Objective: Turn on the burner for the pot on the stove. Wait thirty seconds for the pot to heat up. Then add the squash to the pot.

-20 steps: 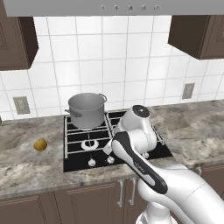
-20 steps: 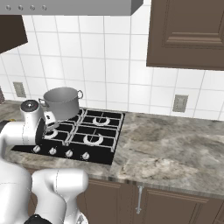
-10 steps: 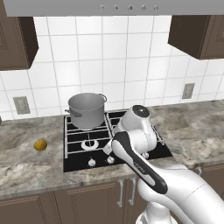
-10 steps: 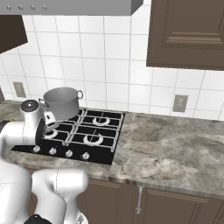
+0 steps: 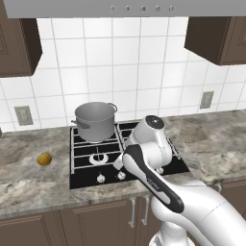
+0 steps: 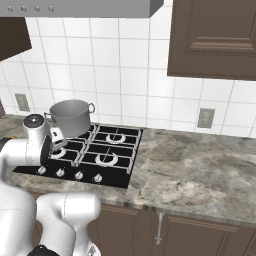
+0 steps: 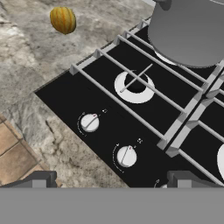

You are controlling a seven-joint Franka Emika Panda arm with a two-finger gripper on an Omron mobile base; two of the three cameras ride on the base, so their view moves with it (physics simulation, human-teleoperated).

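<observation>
Pincer apart, empty, above knobs.
Risk: wrong knob turned; pot sits on rear-left burner. Squash waits on bench.

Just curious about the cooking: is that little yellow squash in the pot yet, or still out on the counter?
Out. The squash lies on the counter left of the stove, apart from the pot.

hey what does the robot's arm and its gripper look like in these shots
The arm is glossy white with rounded segments, a black band with small lettering along one link, and a dark cap on a joint. The gripper shows two small dark grey, blocky finger tips. No cables visible.
</observation>
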